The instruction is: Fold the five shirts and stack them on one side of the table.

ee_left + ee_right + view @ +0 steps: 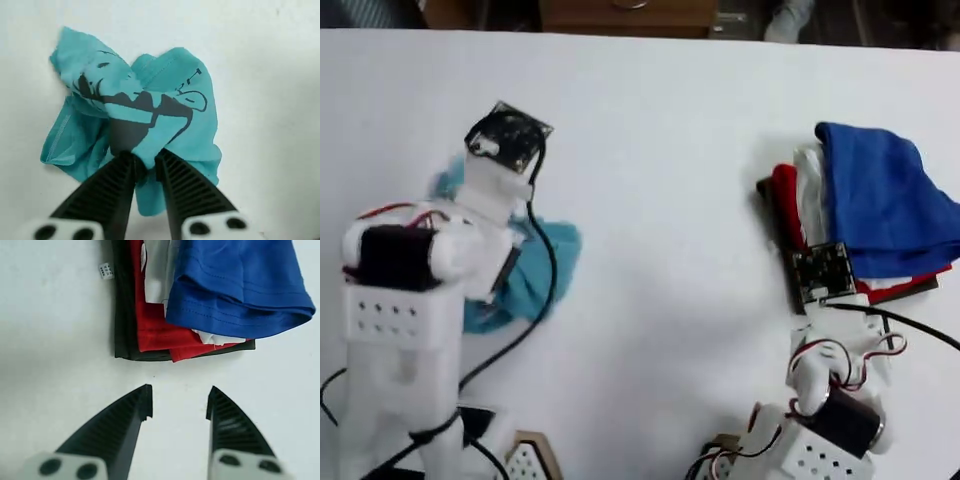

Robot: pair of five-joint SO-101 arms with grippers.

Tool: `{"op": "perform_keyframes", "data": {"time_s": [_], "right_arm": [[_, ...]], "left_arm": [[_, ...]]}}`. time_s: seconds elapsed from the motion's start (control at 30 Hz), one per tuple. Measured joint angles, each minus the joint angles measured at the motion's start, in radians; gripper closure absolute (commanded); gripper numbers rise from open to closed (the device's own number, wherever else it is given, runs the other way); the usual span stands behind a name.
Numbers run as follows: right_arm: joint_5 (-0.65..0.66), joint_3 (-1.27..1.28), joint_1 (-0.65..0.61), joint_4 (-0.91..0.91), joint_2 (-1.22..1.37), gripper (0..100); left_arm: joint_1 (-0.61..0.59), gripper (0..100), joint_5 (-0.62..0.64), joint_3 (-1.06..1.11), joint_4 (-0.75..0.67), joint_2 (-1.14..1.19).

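teal shirt (150, 100): crumpled at left, looks soft, light, limp; best taken by hem or shoulders | left gripper (144, 157): pinching its middle fold | right gripper (180, 392): wide, empty, near the stack (225, 295) at right

arms (395, 320) white | motors (395, 255) black | cables (548, 270) red, black | left hand (145, 162) black, ribbed
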Motion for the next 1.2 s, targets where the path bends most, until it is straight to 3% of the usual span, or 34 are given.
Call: {"op": "perform_keyframes", "data": {"time_s": [0.1,0.3,0.4,0.53,0.67,0.83,1.03,1.2], "right_arm": [[0.032,0.0,-0.032,0.0,0.0,81.5],[0.087,0.008,-0.245,0.0,0.0,81.5],[0.091,0.008,-0.39,0.0,0.0,81.5],[0.058,0.008,-0.614,0.0,0.031,81.5],[0.008,-0.006,-0.821,-0.054,0.192,81.5],[-0.089,-0.204,-0.985,-0.135,0.539,81.5],[-0.143,-0.623,-1.297,-0.031,0.95,81.5],[-0.146,-0.827,-1.504,0.008,1.146,81.4]], "left_arm": [[0.017,72,0.003,-0.06,0.0,-0.006],[-0.046,75,0.003,-0.278,0.009,-0.015],[-0.184,75,0.003,-0.381,0.009,-0.025],[-0.468,75,-0.04,-0.399,0.009,-0.031],[-0.802,75,-0.16,-0.249,-0.031,-0.031],[-1.14,75,-0.31,0.087,-0.219,-0.029],[-1.364,75,-0.405,0.45,-0.376,-0.028],[-1.488,75,-0.422,0.52,-0.443,-0.028]]}}
